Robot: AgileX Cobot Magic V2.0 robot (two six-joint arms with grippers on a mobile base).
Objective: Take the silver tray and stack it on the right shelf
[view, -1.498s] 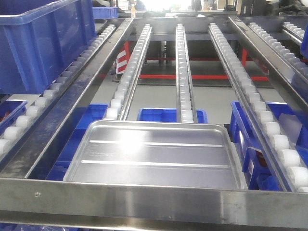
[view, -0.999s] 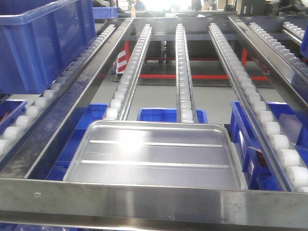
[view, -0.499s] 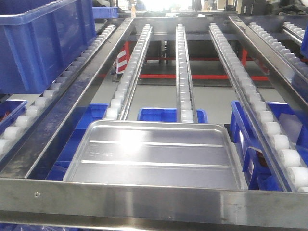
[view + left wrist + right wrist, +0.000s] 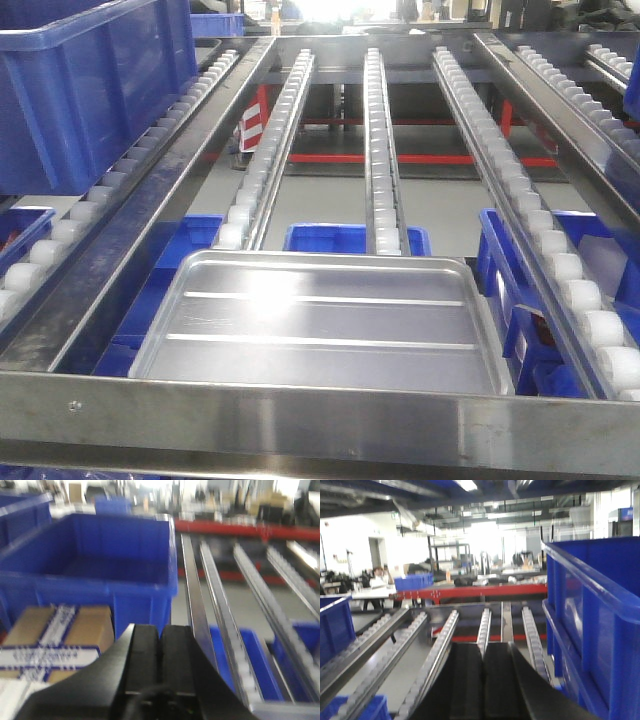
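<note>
The silver tray (image 4: 320, 325) lies flat in the shelf bay in the front view, its near edge against the broad steel front bar (image 4: 320, 425). It is shiny, with two long ridges across its base. The shelf's white roller rails (image 4: 380, 150) run away from it up the slope. Neither gripper shows in the front view. My left gripper (image 4: 161, 630) is shut and empty, in front of a blue bin. My right gripper (image 4: 482, 650) is shut and empty, over roller rails. The tray is out of both wrist views.
A large blue bin (image 4: 90, 90) sits on the bay to the left; it also shows in the left wrist view (image 4: 100, 565), with a cardboard box (image 4: 55, 635) before it. Blue bins (image 4: 355, 240) lie below the rails. A blue bin wall (image 4: 600, 615) stands right of my right gripper.
The front view has shifted very slightly; the tray has stayed in place against the front bar.
</note>
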